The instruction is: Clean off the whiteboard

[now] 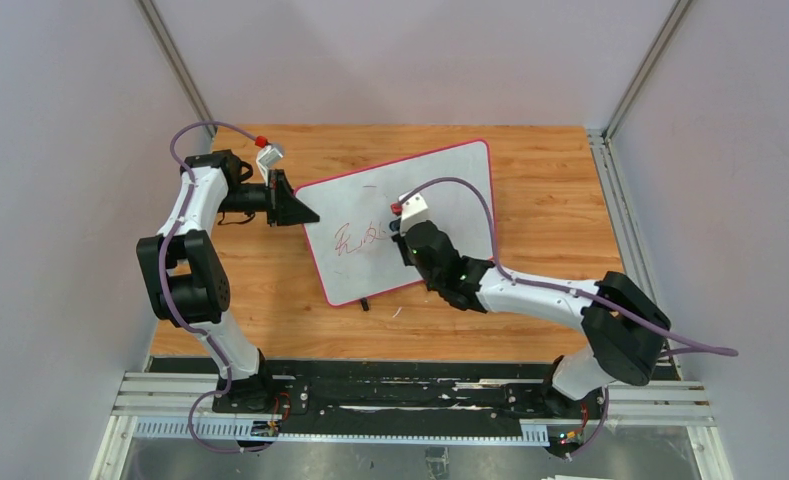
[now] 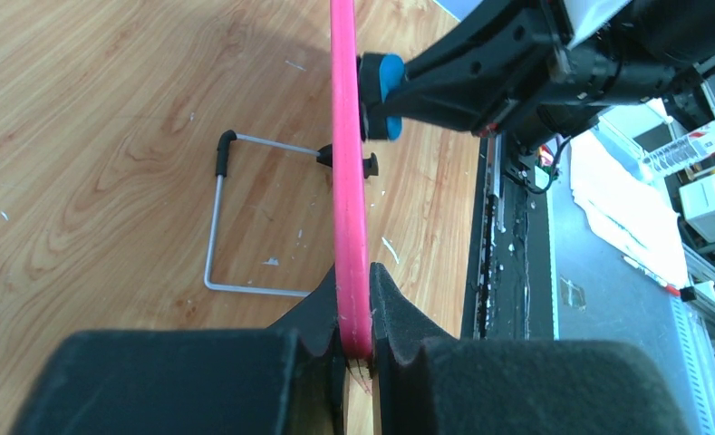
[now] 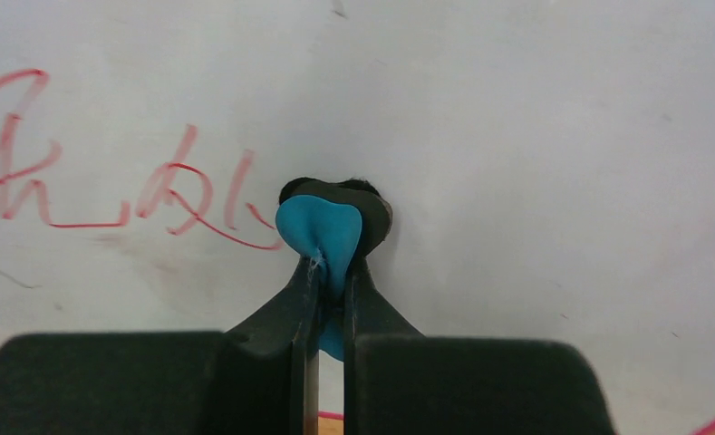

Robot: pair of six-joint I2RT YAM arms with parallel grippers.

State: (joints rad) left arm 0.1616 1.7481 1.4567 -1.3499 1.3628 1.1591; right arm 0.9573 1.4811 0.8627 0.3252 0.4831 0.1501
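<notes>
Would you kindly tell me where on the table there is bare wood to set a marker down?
Bare wood: right of the whiteboard up to the table's edge, and near-left between the left arm and the board. Crowded: the board's left edge, clamped by the left claw, and near-right, under the right arm pressing the eraser.

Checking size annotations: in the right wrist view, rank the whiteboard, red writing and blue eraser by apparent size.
1. whiteboard, fills the frame
2. red writing
3. blue eraser, though being nearer the camera enlarges it

walls [image 1: 60, 150]: plain pale grey panels
bench [image 1: 550, 200]: light wood grain
corner posts [image 1: 650, 60]: slanted metal
</notes>
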